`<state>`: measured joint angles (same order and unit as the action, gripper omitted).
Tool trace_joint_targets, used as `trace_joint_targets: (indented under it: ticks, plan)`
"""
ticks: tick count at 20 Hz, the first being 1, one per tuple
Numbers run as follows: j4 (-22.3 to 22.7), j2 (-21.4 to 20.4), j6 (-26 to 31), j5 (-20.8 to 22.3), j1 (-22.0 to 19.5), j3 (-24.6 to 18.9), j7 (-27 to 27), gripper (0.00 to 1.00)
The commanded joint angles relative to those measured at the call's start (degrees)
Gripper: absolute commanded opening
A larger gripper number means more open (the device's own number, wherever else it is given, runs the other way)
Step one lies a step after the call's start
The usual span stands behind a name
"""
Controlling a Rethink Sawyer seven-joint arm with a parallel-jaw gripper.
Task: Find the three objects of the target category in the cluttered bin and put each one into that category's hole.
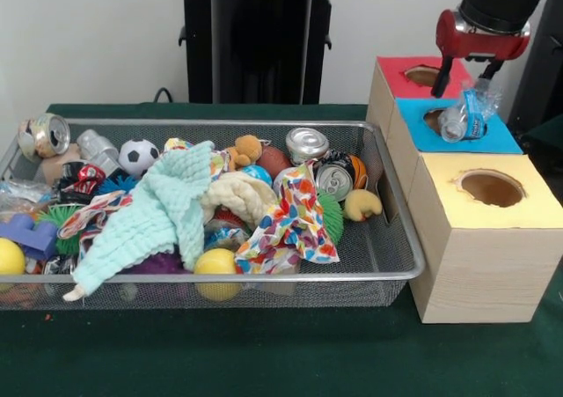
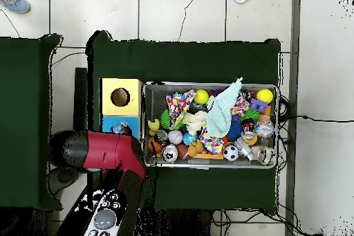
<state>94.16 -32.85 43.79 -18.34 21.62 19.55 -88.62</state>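
Observation:
In the front view, a clear crinkled water bottle with a blue-and-white label lies tilted across the blue surround's dark hole, partly covering it. My gripper hangs just above it, jaws spread, with one fingertip left of the bottle and the other near its top end. The wire mesh bin to the left is full of clutter. Something clear and crinkled lies at the bin's left end; I cannot tell whether it is a bottle. In the overhead view, my arm covers most of the red box.
A red-surround box stands behind the blue one and a yellow-surround box in front. The bin holds metal cans, a mint cloth, a patterned cloth, balls and toys. The bin also shows in the overhead view.

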Motion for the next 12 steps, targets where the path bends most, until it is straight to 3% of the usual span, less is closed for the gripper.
trace_joint_targets:
  ticks: [1,5,12]
  plan:
    - [0.1,-3.2,10.4,2.2,-2.6,-0.6,-10.9,1.0]
    - [-1.3,-6.2,16.8,2.3,-2.5,0.0,-11.3,1.0]
    - [-5.2,-6.7,23.2,1.8,-2.0,-0.2,-14.0,1.0]
